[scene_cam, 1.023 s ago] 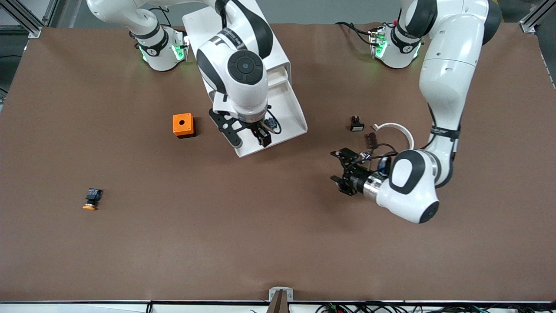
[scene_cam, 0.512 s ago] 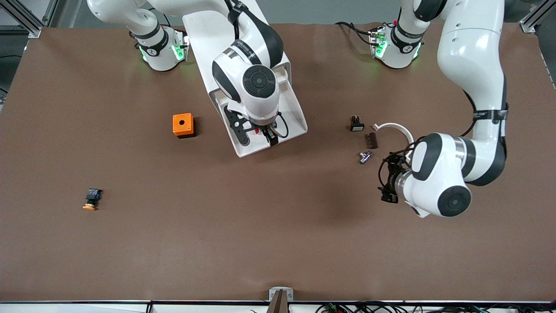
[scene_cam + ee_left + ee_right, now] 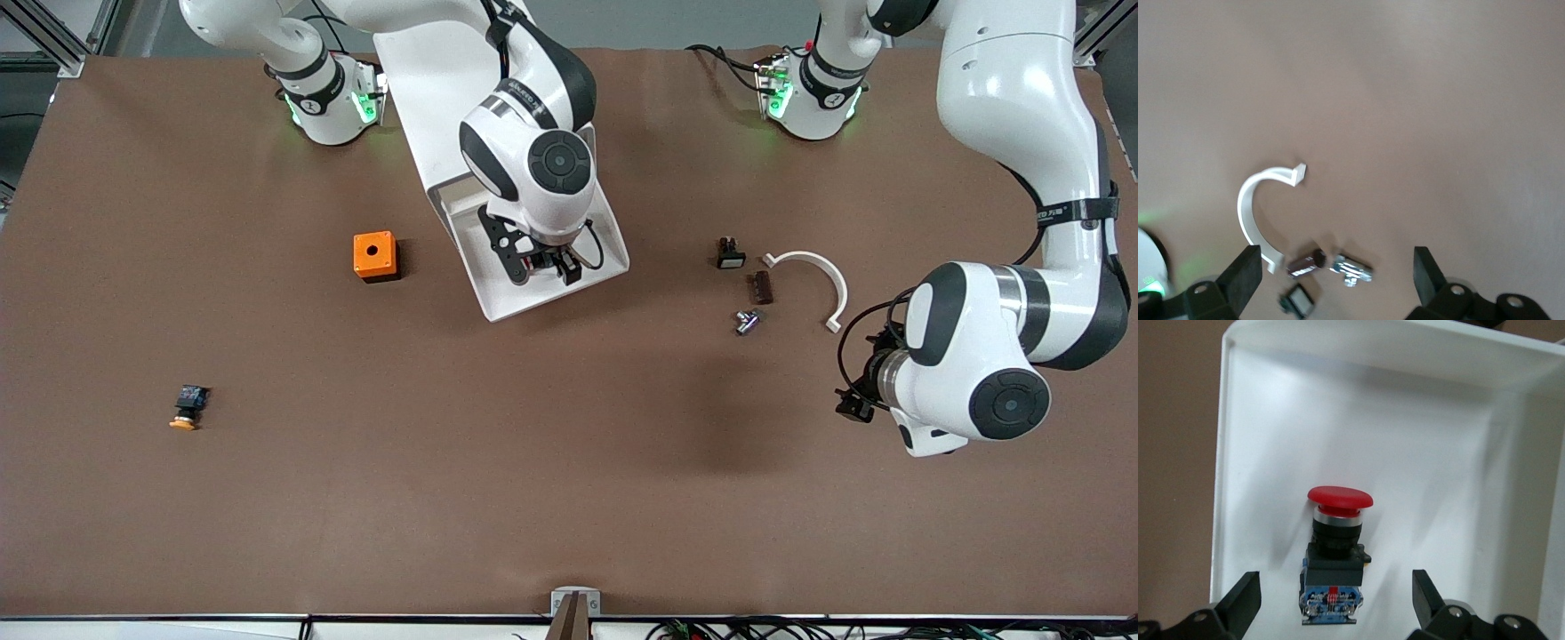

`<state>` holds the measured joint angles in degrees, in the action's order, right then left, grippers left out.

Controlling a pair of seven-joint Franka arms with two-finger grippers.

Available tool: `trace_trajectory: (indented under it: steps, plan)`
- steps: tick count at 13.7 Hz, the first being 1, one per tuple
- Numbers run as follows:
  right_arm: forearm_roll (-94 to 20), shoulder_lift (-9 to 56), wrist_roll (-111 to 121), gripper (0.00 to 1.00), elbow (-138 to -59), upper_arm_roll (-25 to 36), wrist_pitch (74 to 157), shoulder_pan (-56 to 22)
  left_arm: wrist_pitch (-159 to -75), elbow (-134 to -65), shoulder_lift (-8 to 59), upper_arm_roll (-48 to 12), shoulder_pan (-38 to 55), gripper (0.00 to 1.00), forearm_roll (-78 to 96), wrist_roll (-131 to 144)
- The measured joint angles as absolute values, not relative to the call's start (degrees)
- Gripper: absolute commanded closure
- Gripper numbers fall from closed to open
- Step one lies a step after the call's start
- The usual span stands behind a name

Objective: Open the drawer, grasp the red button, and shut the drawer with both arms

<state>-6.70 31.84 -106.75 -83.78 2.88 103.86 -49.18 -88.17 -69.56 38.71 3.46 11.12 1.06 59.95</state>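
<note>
The right gripper [image 3: 544, 267] has come lower and moved across the open drawer [image 3: 498, 307], and the left gripper [image 3: 852, 404] has swung away from the small parts [image 3: 747, 322] toward its own end of the table. The right gripper hangs over the drawer, fingers spread and empty. The button [image 3: 1335, 553] lies on the drawer floor straight between them, red cap pointing away from the wrist, so its long axis runs across the closing line. The right arm is nearer. The left gripper, also spread and empty, waits over bare table.
</note>
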Motion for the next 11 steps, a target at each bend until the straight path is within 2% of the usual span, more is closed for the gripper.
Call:
trace_trajectory:
  steps: [2,5,9,11]
  plan:
    - [-6.7,32.3,-106.7,0.0,-83.9,2.9,103.9,-49.2,-88.3,-69.5,37.5,3.4,11.1,0.0,1.0,52.1]
    - [-6.7,32.7,-106.7,0.31,-84.0,2.9,103.9,-49.6,-89.8,-70.2,35.5,2.9,11.3,0.0,1.0,44.4]
    - [-6.7,32.9,-106.7,0.65,-84.0,2.9,104.4,-50.3,-91.6,-72.2,34.9,0.2,11.6,0.0,1.0,42.2]
    - [-6.7,32.9,-106.7,0.69,-83.9,2.9,104.8,-50.4,-92.0,-73.3,34.9,-0.8,12.6,0.0,1.0,42.2]
